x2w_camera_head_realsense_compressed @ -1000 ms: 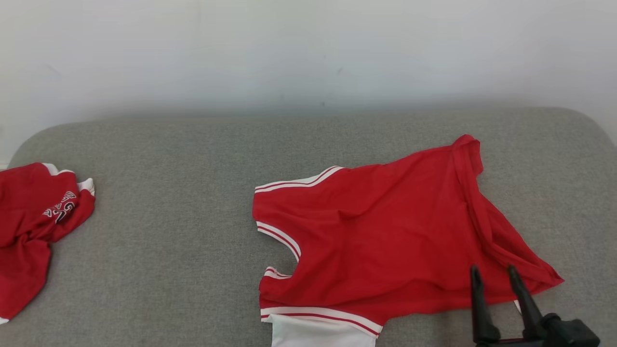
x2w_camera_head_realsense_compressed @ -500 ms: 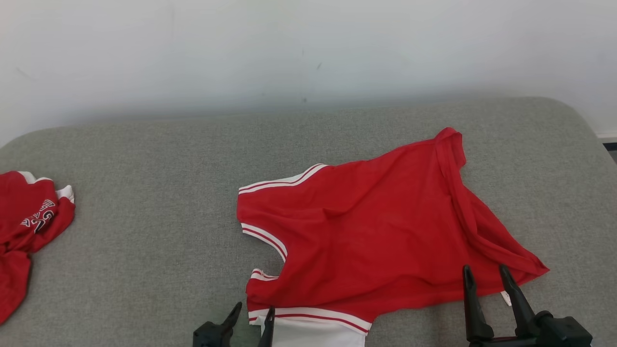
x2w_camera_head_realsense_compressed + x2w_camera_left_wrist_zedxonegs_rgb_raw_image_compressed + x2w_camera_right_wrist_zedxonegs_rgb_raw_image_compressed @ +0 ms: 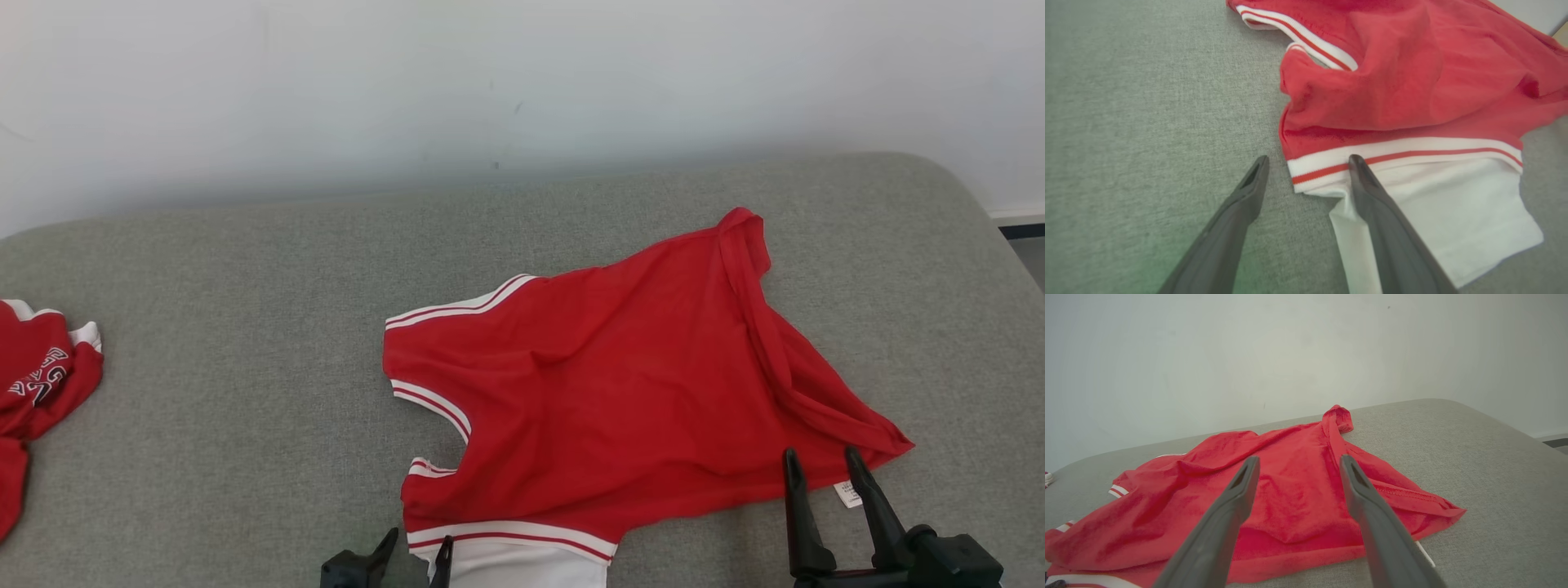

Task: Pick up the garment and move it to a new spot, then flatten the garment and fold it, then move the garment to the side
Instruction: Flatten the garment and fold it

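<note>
We judge flattening in hand: the garment (image 3: 620,392) lies rumpled on the cushion (image 3: 245,327), ungripped
Head view: left gripper (image 3: 418,539) at its striped band (image 3: 522,535), right gripper (image 3: 820,453) at its hem (image 3: 735,498), both spread wide; left wrist: fingers (image 3: 1237,212) straddle the band's corner; right wrist: the turned-over hem lies ahead, so next we should pinch both edges and draw them apart

No word can be read in full. White-outlined lettering (image 3: 37,381) is printed on the crumpled red garment (image 3: 49,400) at the left edge of the head view — the letters are folded over and cut off, so they cannot be made out. A small white tag (image 3: 847,494) is seen at the hem of the spread red jersey (image 3: 620,392) — its fine print is too small to be read.
</note>
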You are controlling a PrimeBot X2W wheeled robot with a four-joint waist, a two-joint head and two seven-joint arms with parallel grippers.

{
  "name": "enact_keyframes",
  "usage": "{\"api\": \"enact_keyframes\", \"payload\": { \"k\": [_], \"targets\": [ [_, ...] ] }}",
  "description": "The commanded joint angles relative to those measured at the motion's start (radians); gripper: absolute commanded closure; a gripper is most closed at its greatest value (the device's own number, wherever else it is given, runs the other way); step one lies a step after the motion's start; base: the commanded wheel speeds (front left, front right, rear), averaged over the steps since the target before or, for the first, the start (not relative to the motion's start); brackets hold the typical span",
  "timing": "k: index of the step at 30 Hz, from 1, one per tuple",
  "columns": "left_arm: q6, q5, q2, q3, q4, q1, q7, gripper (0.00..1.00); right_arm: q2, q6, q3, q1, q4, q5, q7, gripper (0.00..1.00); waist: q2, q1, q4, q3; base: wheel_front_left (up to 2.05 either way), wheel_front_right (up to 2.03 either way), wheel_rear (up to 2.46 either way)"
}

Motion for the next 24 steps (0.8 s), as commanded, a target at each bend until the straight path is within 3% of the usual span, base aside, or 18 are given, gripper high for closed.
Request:
{"api": "enact_keyframes", "payload": {
  "k": [1, 2, 3, 4, 5, 14, 24],
  "targets": [
    [0.001, -0.003, 0.000, -0.002, 0.006, -0.014, -0.003, 0.00, -0.003, -0.002, -0.001, -0.006, -0.002, 0.006, -0.001, 0.00, 0.0000, -0.0001, -0.001, 0.002, 0.00, 0.00, 0.00],
    [0.000, -0.006, 0.000, -0.003, 0.010, -0.017, -0.003, 0.00, -0.003, -0.002, 0.000, -0.006, -0.002, 0.006, -0.001, 0.00, 0.0000, -0.0001, -0.002, 0.002, 0.00, 0.00, 0.00],
    [-0.001, -0.011, -0.001, -0.001, 0.015, -0.019, -0.003, 0.25, -0.004, -0.002, -0.001, -0.006, -0.002, 0.007, -0.001, 0.00, 0.0000, -0.0001, -0.002, 0.002, 0.00, 0.00, 0.00],
    [-0.003, -0.015, -0.001, 0.001, 0.019, -0.023, -0.003, 0.77, -0.005, -0.002, -0.002, -0.005, -0.001, 0.007, -0.001, 0.00, 0.0000, -0.0001, -0.002, 0.002, 0.00, 0.00, 0.00],
    [-0.005, -0.019, -0.002, 0.003, 0.021, -0.027, -0.003, 1.00, -0.006, -0.002, -0.003, -0.003, 0.000, 0.008, -0.001, 0.00, 0.0000, -0.0001, -0.001, 0.001, 0.00, 0.00, 0.00],
    [-0.002, -0.039, 0.000, 0.044, -0.002, -0.054, -0.003, 1.00, -0.004, -0.002, -0.016, 0.001, 0.003, 0.023, -0.001, 0.00, 0.0000, -0.0001, 0.033, -0.003, 0.00, 0.00, 0.00],
    [0.047, -0.009, 0.098, 0.187, -0.187, 0.045, -0.003, 1.00, 0.006, -0.002, -0.036, 0.009, 0.019, 0.033, -0.001, 0.00, 0.0000, -0.0001, 0.080, -0.013, 0.00, 0.00, 0.00]
  ]
}}
